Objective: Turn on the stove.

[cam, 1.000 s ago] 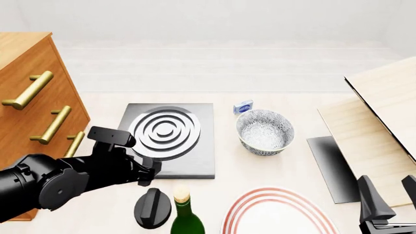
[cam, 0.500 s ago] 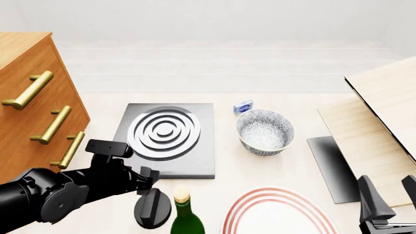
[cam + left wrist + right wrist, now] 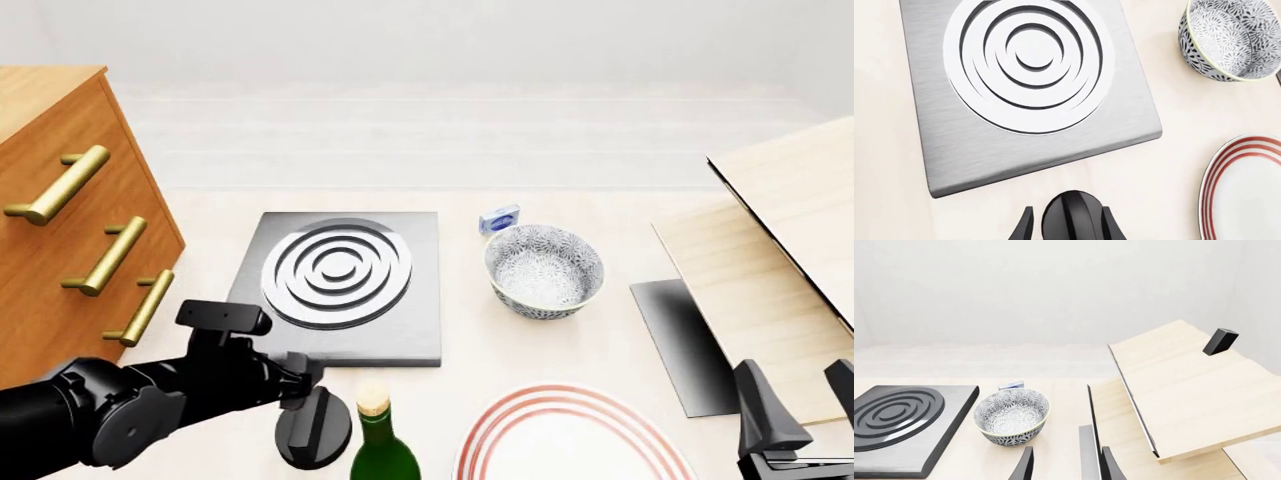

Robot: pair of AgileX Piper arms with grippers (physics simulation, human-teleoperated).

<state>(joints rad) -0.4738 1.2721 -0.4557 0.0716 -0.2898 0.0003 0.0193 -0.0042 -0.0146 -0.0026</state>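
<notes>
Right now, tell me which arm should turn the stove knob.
Left. The left gripper already hovers above the black knob, fingers not yet around it. The right gripper sits at the near right edge of the table, to the right of the red-rimmed plate.

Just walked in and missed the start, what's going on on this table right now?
The left gripper has come down toward the near edge of the table and now sits over the stove's black knob, its fingers open but not yet around it. The hotplate lies just beyond. The right gripper waits open at the right, holding nothing. A green bottle stands right beside the knob.
</notes>
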